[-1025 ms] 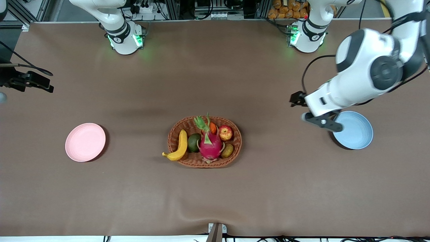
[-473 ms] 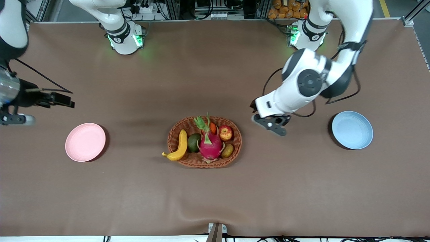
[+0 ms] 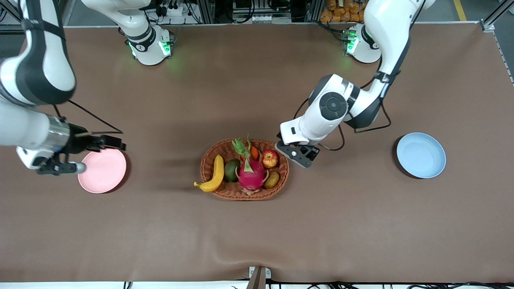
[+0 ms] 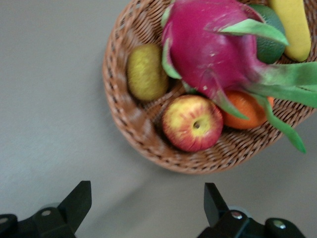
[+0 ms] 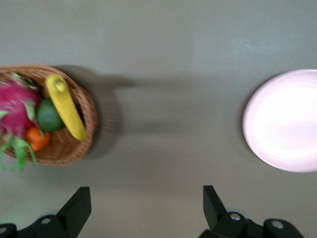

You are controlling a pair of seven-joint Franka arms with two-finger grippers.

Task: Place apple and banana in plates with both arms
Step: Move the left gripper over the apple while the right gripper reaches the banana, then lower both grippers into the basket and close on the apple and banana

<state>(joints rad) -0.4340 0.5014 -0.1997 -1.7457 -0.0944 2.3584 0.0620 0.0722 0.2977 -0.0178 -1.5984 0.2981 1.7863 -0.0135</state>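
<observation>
Fruit is sitting in a wicker basket point(image 3: 244, 192) at the middle of the table in the front view: the banana point(image 3: 216, 174) is lying along the rim at the right arm's end, its lower tip hanging over the edge, and the apple point(image 3: 270, 158) is resting toward the left arm's end, beside a dragon fruit point(image 3: 251, 170). The pink plate point(image 3: 105, 172) is lying toward the right arm's end of the table and the blue plate point(image 3: 421, 155) toward the left arm's end, both holding nothing. The left gripper point(image 3: 297, 153) is hanging just off the basket's rim, near the apple. The right gripper point(image 3: 60, 165) is hanging at the pink plate's edge.

Through the left wrist view, the left gripper's point(image 4: 144, 206) 2 fingers are standing wide apart and gripping nothing, with the apple point(image 4: 192, 123) in the basket point(image 4: 130, 124) just ahead of them, between a kiwi point(image 4: 146, 72) and an orange piece point(image 4: 242, 108).

Through the right wrist view, the right gripper's point(image 5: 146, 206) 2 fingers are likewise spread wide and holding nothing over bare table, with the banana point(image 5: 65, 105) in the basket point(image 5: 87, 111) to one side and the pink plate point(image 5: 282, 121) to the other.
</observation>
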